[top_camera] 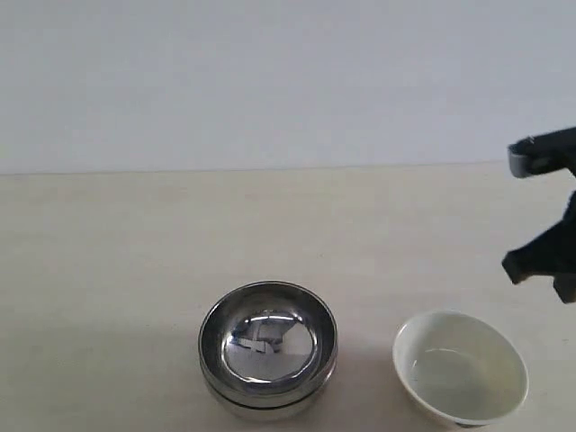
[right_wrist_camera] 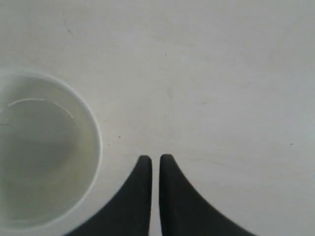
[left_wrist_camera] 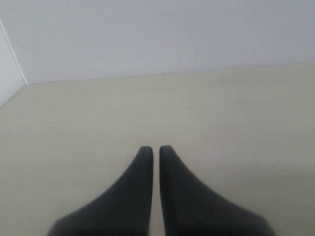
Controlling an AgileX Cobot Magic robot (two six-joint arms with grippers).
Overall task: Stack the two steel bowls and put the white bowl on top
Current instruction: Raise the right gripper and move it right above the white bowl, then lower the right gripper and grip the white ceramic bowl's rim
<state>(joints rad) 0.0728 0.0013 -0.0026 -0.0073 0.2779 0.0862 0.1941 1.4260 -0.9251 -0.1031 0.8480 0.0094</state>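
The two steel bowls (top_camera: 267, 346) stand nested, one inside the other, near the table's front middle; the lower one shows only as a band (top_camera: 263, 404) under the upper rim. To their right the white bowl (top_camera: 461, 366) stands upright and empty. In the right wrist view the white bowl (right_wrist_camera: 42, 150) lies beside my right gripper (right_wrist_camera: 155, 158), which is shut on nothing and apart from the rim. The right arm (top_camera: 544, 256) hangs above and behind the white bowl at the view's right edge. My left gripper (left_wrist_camera: 153, 148) is shut and empty over bare table, with no bowl in its view.
The pale wooden table (top_camera: 135, 252) runs back to a plain white wall (top_camera: 270, 81). The left wrist view shows a corner where the table (left_wrist_camera: 74, 113) meets the walls (left_wrist_camera: 147, 34). Nothing else stands on the table.
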